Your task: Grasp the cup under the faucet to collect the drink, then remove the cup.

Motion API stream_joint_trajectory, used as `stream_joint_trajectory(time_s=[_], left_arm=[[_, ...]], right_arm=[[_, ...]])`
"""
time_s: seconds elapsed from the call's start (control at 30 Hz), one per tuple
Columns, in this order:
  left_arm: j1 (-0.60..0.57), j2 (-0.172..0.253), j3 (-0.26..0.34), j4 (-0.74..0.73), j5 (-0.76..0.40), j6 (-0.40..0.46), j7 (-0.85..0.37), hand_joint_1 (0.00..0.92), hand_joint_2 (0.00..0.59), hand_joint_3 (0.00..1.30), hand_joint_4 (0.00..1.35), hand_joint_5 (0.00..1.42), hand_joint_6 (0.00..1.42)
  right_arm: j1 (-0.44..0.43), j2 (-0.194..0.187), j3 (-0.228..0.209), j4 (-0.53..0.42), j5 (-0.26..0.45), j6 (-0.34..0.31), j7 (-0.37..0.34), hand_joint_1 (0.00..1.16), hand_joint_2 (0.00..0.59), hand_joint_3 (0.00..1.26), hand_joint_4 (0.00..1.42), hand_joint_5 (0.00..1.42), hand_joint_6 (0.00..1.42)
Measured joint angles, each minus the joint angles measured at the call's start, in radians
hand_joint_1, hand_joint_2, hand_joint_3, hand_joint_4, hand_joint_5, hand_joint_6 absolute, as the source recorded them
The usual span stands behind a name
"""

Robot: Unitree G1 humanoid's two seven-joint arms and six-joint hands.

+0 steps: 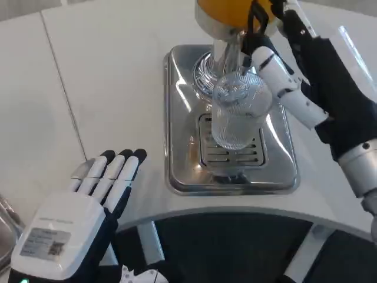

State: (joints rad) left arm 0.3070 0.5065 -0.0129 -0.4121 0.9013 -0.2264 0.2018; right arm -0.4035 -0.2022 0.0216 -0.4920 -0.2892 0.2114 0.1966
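Observation:
A clear ribbed cup [237, 115] stands upright on the grate of the steel drip tray [182, 112], under the faucet [254, 26] of the orange drink dispenser [232, 13]. My right hand [306, 76] reaches in from the right, its fingers [277, 71] beside the cup's rim and near the black faucet lever. I cannot tell whether they touch the cup. My left hand [88, 206] is held above the table at the lower left, fingers apart, holding nothing.
The curved front edge of the white table [106, 88] runs just below the tray. A metal object [6, 227] shows at the lower left edge. Bare table surface lies left of the tray.

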Motion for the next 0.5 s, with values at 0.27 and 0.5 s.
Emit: stream_joint_trajectory(time_s=[0.27, 0.5], left_arm=[[0.005, -0.006, 0.023, 0.0, -0.023, -0.007, 0.0, 0.0, 0.005, 0.0, 0.0, 0.0, 0.06], [0.004, -0.011, 0.031, 0.0, -0.026, -0.016, 0.0, 0.0, 0.005, 0.0, 0.0, 0.0, 0.06]], right_arm=[[-0.015, 0.033, 0.04, 0.023, 0.002, 0.031, -0.001, 0.17, 0.504, 0.0, 0.0, 0.0, 0.0], [-0.015, 0.013, 0.062, 0.017, 0.003, 0.034, 0.018, 0.17, 0.504, 0.0, 0.0, 0.0, 0.0]])
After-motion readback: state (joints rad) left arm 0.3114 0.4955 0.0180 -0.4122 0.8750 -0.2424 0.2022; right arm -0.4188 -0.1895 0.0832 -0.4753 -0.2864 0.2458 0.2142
